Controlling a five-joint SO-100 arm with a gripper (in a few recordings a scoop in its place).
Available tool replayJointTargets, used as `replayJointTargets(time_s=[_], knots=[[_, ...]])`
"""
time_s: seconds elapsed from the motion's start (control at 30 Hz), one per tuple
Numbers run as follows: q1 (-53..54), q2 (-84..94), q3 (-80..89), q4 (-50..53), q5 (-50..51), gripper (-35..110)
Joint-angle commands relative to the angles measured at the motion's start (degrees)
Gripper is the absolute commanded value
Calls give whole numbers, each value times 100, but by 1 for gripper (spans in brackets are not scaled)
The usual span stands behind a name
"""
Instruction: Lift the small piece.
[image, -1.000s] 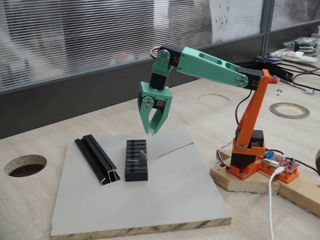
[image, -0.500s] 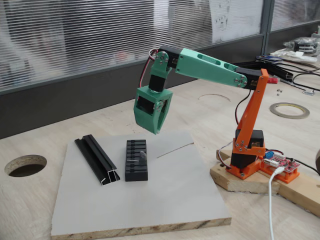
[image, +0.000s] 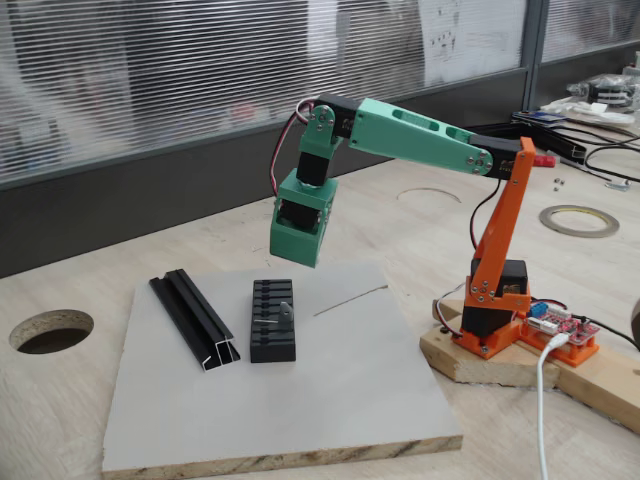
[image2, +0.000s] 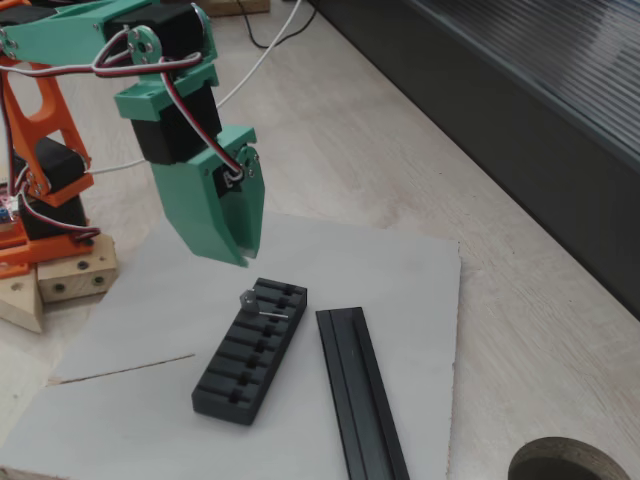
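Note:
The small piece is a tiny silvery-grey metal bit resting on top of the black ribbed block, near one end of it. My green gripper hangs point-down in the air a short way above that end of the block. It touches nothing. Its fingers stand together at the tips with nothing between them. In one fixed view the gripper is seen side-on, so its jaws do not show there. A long black channel rail lies beside the block.
Block and rail lie on a grey board on a wooden table. The arm's orange base stands on a wooden slab to the right. A round hole is cut in the table; cables and a tape ring lie far right.
The wrist has rolled, so the gripper now shows its side instead of its two fingers. It has also shifted slightly left and down. Block, piece and rail are unmoved.

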Motion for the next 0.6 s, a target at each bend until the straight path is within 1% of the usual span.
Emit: replayJointTargets(time_s=[0.0, 0.1, 0.33, 0.43, 0.57], knots=[[0, 149, -26, 53, -18, 6], [0, 97, -26, 44, -26, 6], [-26, -659, -97, -26, -35, 7], [-325, -703, -105, -26, -35, 7], [-404, -615, -105, -26, -44, 7]])
